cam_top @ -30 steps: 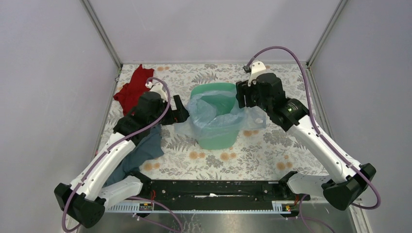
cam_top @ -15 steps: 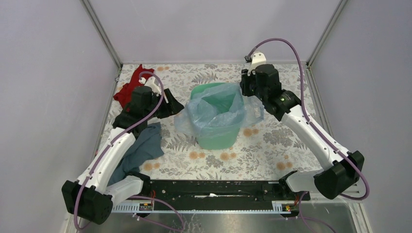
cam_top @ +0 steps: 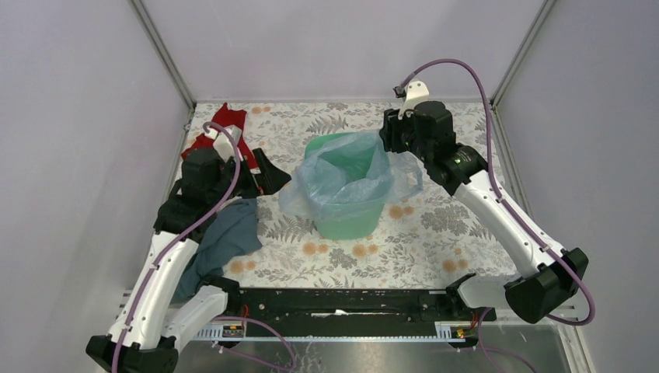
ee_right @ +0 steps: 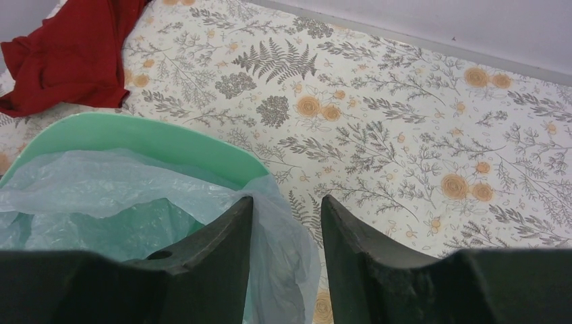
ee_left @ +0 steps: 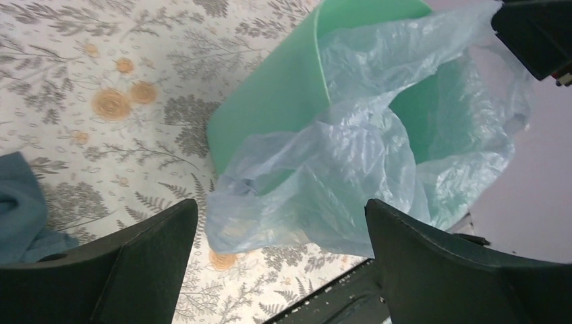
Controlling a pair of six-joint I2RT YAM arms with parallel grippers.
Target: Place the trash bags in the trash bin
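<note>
1 high rear overview, 2 close wrist views, trash bin (cam_top: 346, 220) common to all 3

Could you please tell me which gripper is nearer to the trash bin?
Right. The right gripper sits at the trash bin's far right rim corner; the left gripper hangs off its left side, apart from it.

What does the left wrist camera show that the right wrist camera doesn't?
Only the left wrist view shows the trash bin's outer side, trash bag film hanging outside over the rim, a corner of the grey-blue cloth, and the left gripper wide open with nothing in it. Only the right wrist view shows the red cloth, the back wall, and the right gripper at the bin's rim with film lying between its fingers. Both show the bin, the bag in its mouth, and the floral table.
</note>
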